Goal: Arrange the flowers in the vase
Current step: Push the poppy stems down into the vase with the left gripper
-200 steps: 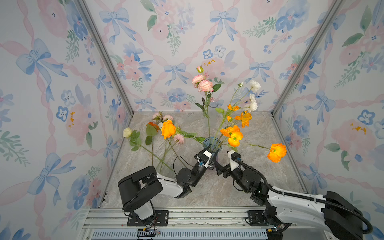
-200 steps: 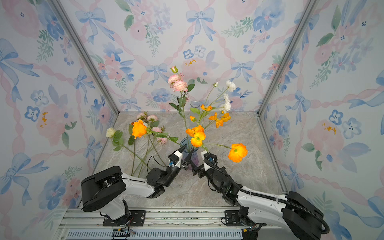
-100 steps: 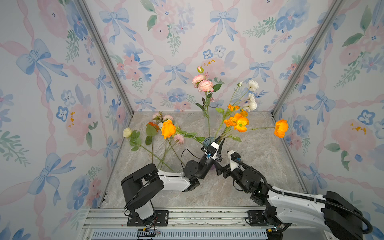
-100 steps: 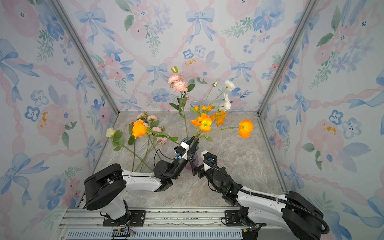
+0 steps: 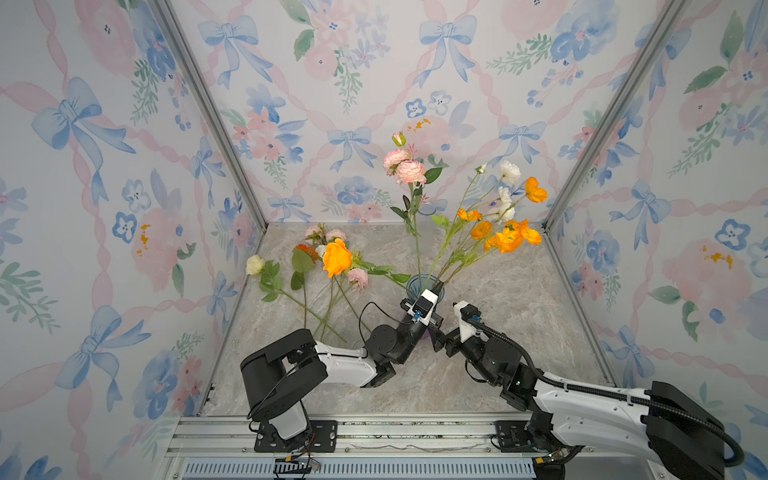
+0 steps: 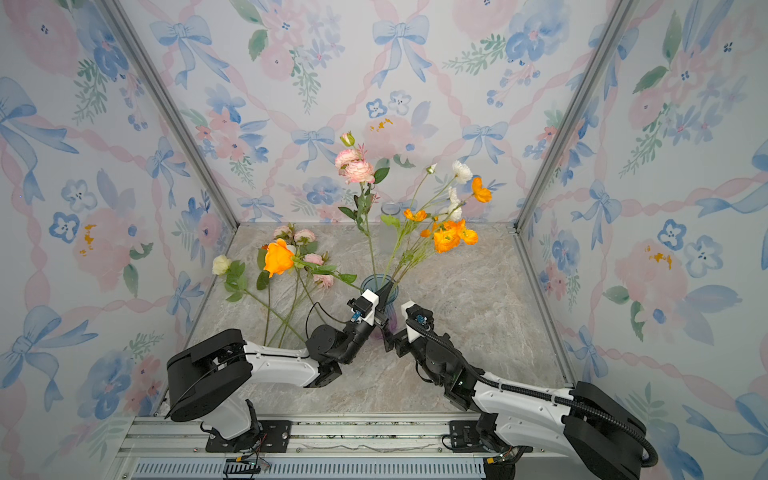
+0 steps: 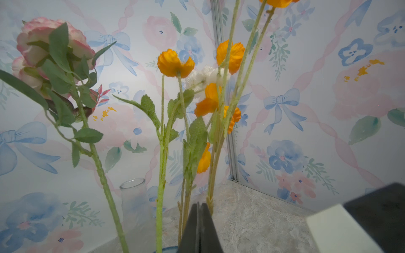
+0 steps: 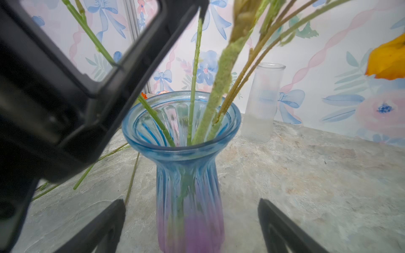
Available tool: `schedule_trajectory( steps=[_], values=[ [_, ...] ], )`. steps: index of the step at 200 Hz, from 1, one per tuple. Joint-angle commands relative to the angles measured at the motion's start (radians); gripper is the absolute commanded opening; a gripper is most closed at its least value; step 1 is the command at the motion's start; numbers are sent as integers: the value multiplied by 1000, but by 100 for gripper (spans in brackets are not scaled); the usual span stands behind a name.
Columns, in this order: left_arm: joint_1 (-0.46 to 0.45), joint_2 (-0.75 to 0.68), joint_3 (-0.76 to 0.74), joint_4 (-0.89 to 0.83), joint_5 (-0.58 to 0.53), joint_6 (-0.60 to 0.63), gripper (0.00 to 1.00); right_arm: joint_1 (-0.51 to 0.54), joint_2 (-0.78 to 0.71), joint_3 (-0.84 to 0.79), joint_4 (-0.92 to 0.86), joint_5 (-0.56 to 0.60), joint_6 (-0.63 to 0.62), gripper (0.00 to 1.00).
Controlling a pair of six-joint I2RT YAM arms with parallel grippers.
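black left tool closed, right tool wide astride vase

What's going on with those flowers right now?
Left end effector shut, at blue vase mouth. Right end effector open, either side of vase. Poppies in vase; orange rose bunch on table.

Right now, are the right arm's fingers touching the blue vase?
Apart. The right wrist view shows the right arm's open fingers standing either side of the blue vase, with bare table visible between each finger and the glass.
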Motion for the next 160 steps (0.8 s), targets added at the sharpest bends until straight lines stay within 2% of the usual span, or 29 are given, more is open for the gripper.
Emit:
schedule_trajectory(
  steps=[1, 17, 43, 109, 135, 160],
  values=[
    [-6, -40, -14, 0, -3, -15, 15, -7, 6, 19, 8, -6, 9, 97],
    [-6, -49, -11, -6, 17, -16, 31, -7, 6, 20, 8, -7, 8, 97],
    [-4, -46, 39, -103, 16, -20, 36, -7, 11, 22, 8, -12, 10, 97],
    [2, 27, 186, -231, 55, -9, 37, -7, -11, 10, 14, 0, 8, 97],
    [10, 48, 229, -276, 70, -8, 36, -17, -40, 7, -14, 74, 13, 97],
    [18, 66, 264, -317, 75, 1, 37, -68, -76, -3, -57, 99, 73, 97]
  ],
)
